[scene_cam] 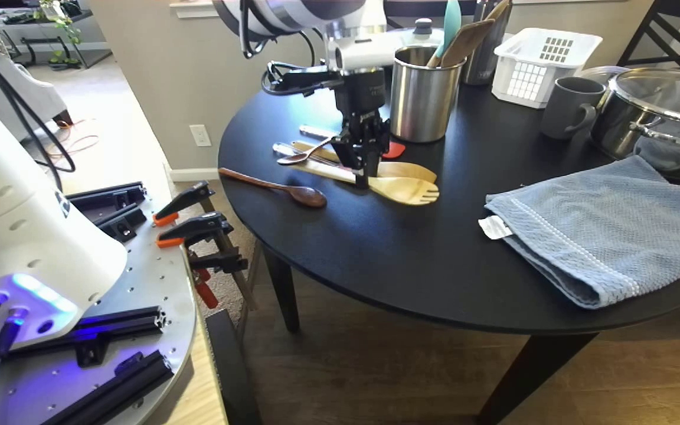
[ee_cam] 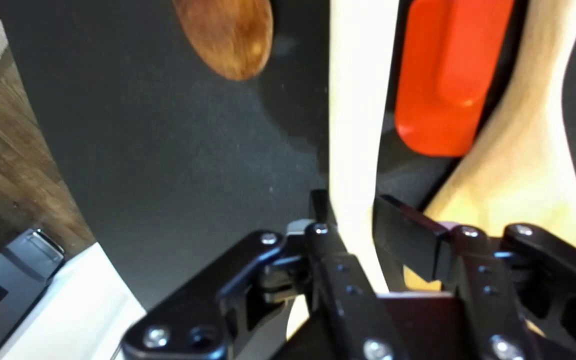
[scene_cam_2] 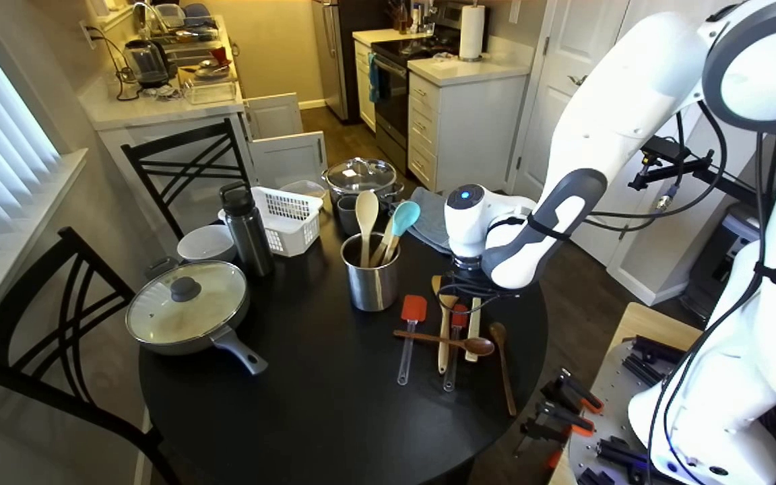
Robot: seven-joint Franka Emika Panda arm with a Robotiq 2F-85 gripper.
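In the wrist view we see the brown spoon at left cut off; the gripper hides most of the head of the wooden fork.

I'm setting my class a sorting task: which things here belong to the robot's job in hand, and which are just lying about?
Likely part of the job:
gripper
wooden fork, its handle between the jaws

Seemingly just lying about:
separate dark wooden spoon
blue towel
gray mug
white basket
lidded frying pan
steel flask
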